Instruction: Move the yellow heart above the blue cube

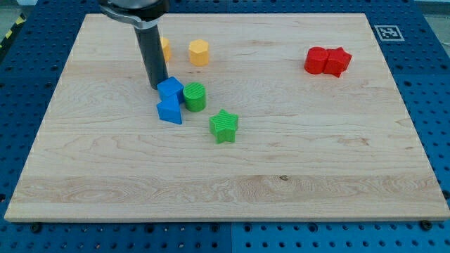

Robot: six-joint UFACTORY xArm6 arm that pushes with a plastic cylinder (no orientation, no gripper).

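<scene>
My tip is a bare rod end with nothing to spread or pinch; it stands on the wooden board just at the upper left corner of the blue cube, so close that I cannot tell whether it touches. My rod rises from there toward the view's top and hides most of a yellow block, which peeks out on the rod's right side; its shape I cannot make out, so it may be the yellow heart. Just to its right sits a yellow hexagonal block. Below the blue cube and touching it lies a blue triangular block. A green cylinder stands right beside the cube on its right. A green star lies lower right of that. Far at the view's upper right, two red blocks sit pressed together.
</scene>
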